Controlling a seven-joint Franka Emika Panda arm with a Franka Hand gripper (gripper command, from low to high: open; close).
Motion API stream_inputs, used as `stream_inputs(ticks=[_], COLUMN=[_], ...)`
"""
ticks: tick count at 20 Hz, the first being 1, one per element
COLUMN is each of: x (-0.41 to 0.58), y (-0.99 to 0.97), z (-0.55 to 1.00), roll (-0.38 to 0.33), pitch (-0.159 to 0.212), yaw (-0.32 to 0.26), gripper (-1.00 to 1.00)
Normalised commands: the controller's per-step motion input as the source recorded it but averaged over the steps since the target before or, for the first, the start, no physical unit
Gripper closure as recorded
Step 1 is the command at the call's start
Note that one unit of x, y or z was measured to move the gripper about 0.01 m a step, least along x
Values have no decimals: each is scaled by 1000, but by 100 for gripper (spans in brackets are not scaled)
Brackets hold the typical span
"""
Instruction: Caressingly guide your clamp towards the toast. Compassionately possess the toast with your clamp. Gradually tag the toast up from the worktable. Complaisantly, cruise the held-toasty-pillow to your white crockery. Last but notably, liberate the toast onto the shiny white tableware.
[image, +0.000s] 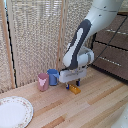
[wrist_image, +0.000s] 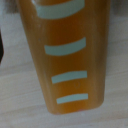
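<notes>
The gripper (image: 73, 85) stands over the flat orange toast (image: 75, 89) on the grainy wooden table (image: 95, 107), fingers (image: 67, 86) spread either side. Up close the toast (wrist_image: 67, 60) is glossy, with pale curved stripes.

**Cropped and unclear parts**

The white crockery (image: 14, 111) is cut off by the exterior view's left and bottom edges. The toast (wrist_image: 62, 55) overflows the blurred wrist view's top edge. The clamp (image: 73, 84) fingers (small, dark) are too tiny to judge.
</notes>
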Motion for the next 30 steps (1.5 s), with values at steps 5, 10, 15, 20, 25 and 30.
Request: stream_inputs(ticks=[5, 10, 15, 20, 25, 30], x=[-64, -122, -261, -121, -19, 32], y=[-45, -32, 11, 207, 582, 845], z=[11, 222, 699, 967, 845, 543], roll=[3, 32, 85, 64, 38, 6], pitch=[-5, -78, -53, -20, 26, 27], yaw=[0, -16, -61, -49, -2, 6], gripper=[100, 100, 100, 100, 100, 100])
